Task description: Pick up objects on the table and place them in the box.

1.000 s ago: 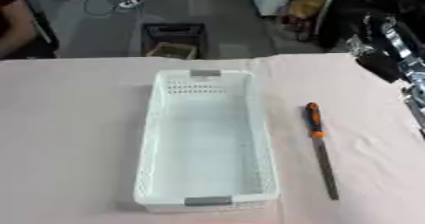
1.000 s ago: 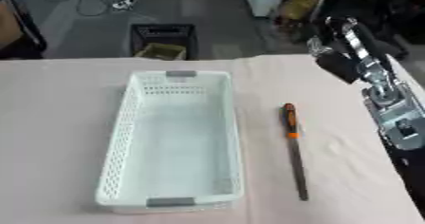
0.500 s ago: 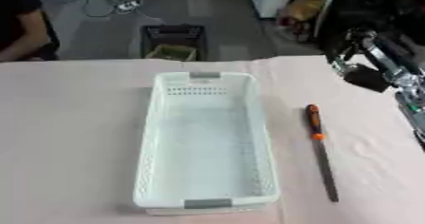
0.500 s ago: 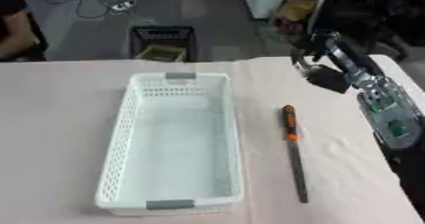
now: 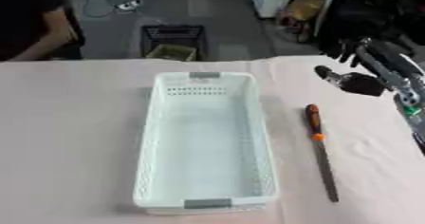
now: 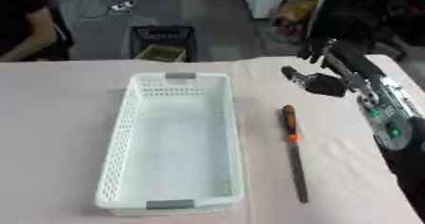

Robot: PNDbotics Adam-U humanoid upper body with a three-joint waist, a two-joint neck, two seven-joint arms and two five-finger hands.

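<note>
— File [image 6: 292,152] w/ the orange-and-black handle lies flat on the pink tablecloth [image 5: 75,137], just right of the white basket [image 5: 206,137], handle toward the far side. We see nothing in the basket.

— And our right hand [image 6: 319,83]?

— Up over the far right of the table, above and beyond the file's handle, not touching it. Dark fingers bunched; can't tell if they're curled or straight. Left hand isn't in either view.
</note>
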